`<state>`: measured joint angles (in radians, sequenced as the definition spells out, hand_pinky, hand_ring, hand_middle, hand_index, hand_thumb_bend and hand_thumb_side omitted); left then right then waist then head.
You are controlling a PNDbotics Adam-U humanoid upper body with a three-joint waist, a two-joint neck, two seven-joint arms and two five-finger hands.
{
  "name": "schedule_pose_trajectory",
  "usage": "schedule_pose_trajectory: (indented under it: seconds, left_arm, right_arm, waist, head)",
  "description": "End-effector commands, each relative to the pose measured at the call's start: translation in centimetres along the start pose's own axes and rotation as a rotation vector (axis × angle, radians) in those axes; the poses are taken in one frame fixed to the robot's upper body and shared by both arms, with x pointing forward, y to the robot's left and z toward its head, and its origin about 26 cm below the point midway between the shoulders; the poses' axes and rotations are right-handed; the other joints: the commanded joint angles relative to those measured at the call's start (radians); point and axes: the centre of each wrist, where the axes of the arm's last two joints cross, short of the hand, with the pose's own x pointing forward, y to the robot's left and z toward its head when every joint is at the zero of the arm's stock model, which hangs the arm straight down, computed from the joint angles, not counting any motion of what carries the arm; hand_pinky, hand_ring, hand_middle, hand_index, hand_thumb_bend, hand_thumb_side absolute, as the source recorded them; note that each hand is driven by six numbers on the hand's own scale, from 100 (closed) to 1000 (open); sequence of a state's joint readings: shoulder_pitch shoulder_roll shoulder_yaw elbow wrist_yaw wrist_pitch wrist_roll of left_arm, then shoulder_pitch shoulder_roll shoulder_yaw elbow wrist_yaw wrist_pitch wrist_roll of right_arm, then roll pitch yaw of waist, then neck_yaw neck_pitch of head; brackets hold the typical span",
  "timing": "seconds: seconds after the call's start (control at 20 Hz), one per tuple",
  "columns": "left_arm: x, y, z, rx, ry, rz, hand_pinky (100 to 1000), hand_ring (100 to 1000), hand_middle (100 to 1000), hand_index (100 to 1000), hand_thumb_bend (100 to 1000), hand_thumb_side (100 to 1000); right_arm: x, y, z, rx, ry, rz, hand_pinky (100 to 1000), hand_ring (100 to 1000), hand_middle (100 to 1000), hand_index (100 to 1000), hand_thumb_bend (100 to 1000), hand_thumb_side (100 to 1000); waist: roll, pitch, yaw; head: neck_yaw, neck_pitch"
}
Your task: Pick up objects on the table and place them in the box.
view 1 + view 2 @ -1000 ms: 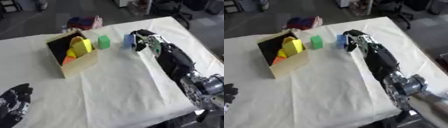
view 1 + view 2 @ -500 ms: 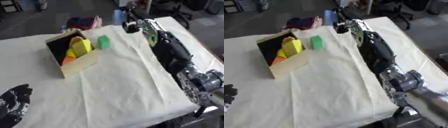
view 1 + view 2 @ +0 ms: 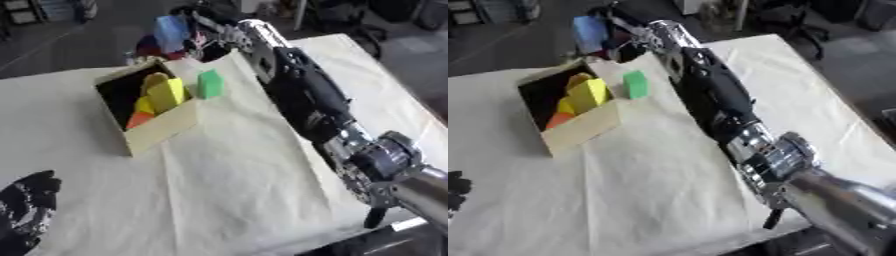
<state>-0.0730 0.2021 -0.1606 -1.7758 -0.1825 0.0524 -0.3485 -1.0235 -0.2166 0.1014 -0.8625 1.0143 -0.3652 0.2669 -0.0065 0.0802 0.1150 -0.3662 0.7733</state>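
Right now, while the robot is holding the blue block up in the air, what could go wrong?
1. The blue block is held up by the right hand, above the box's right edge. If it slips now, it would probably miss the box.
2. The box already holds yellow and orange pieces, so the block might land on them and tip out.
3. The green block stands right beside the box; the hand could knock it coming down.

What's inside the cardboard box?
Inside the box are yellow blocks and an orange one, leaning together. Anything beneath them, and the near inside corner, is hidden by the blocks and the front wall. A green block stands outside, beside the box.
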Motion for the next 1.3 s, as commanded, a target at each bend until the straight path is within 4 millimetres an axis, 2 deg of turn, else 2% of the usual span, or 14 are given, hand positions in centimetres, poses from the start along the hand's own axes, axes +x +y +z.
schedule_pose_trajectory:
  seconds: [0.05,0.15,0.2,0.45,0.55,0.65,0.75,0.95,1.15,1.2,1.25,1.3]
  left_arm:
    - [0.7,0.3,-0.3,-0.006,-0.026,-0.014,835,813,734,868,100,473]
    - [0.7,0.3,-0.3,-0.006,-0.026,-0.014,835,813,734,868,100,474]
    - [0.7,0.2,-0.3,-0.007,-0.026,-0.014,835,813,734,867,100,474]
    - [0.7,0.2,-0.3,-0.009,-0.025,-0.013,835,812,734,866,100,473]
    - [0.7,0.2,-0.2,-0.008,-0.024,-0.013,835,812,734,866,100,474]
    - [0.7,0.2,-0.2,-0.008,-0.025,-0.012,835,812,734,866,100,475]
    - [0.7,0.2,-0.2,-0.006,-0.024,-0.012,835,812,734,865,100,474]
    - [0.6,0.3,-0.2,-0.001,-0.02,-0.012,835,812,733,863,100,476]
    - [0.6,0.3,-0.1,-0.002,-0.017,-0.015,835,812,734,862,100,478]
    - [0.5,0.3,-0.1,-0.002,-0.017,-0.016,835,812,734,862,100,478]
    - [0.5,0.3,-0.1,-0.001,-0.016,-0.017,835,812,734,862,100,477]
    - [0.5,0.4,-0.1,0.0,-0.016,-0.017,835,812,733,862,100,476]
  right_arm:
    - [2.0,-1.2,-1.3,0.034,-0.071,0.076,905,794,577,824,100,177]
    - [2.7,-0.9,-1.7,0.076,-0.092,0.126,920,832,676,907,100,332]
    - [3.0,-0.7,-1.8,0.1,-0.099,0.16,933,861,743,947,152,405]
    - [3.5,-0.5,-2.0,0.181,-0.101,0.332,965,925,867,996,315,585]
    - [3.4,-0.6,-1.9,0.184,-0.094,0.37,968,930,890,1000,304,613]
    - [3.1,-0.9,-1.6,0.154,-0.082,0.368,960,914,885,1000,235,590]
    - [2.2,-1.4,-1.1,0.081,-0.048,0.307,940,875,863,995,114,551]
    - [-0.6,-2.7,0.7,-0.112,0.113,0.063,905,809,830,986,100,559]
    - [-3.6,-2.8,2.6,-0.215,0.319,-0.157,886,781,815,982,100,640]
    - [-4.3,-2.6,3.0,-0.221,0.363,-0.193,885,781,815,982,100,493]
    - [-5.0,-2.2,3.4,-0.219,0.406,-0.219,886,784,818,982,100,653]
    - [-5.5,-1.7,3.8,-0.212,0.441,-0.236,886,785,820,982,100,660]
  waist:
    - [0.013,-0.012,0.003]
    - [0.012,-0.012,0.004]
    - [0.012,-0.011,0.005]
    - [0.011,-0.011,0.004]
    - [0.011,-0.011,0.002]
    - [0.012,-0.011,-0.001]
    - [0.013,-0.011,-0.004]
    - [0.012,-0.012,-0.009]
    - [0.008,-0.014,-0.013]
    - [0.008,-0.014,-0.013]
    - [0.007,-0.015,-0.014]
    - [0.007,-0.015,-0.014]
  head:
    - [-0.008,-0.003]
    - [-0.01,-0.003]
    - [-0.011,-0.003]
    - [-0.011,-0.003]
    - [-0.011,-0.003]
    - [-0.01,-0.003]
    - [-0.007,-0.003]
    - [-0.004,-0.003]
    - [0.001,-0.003]
    - [0.003,-0.003]
    - [0.004,-0.003]
    - [0.005,-0.003]
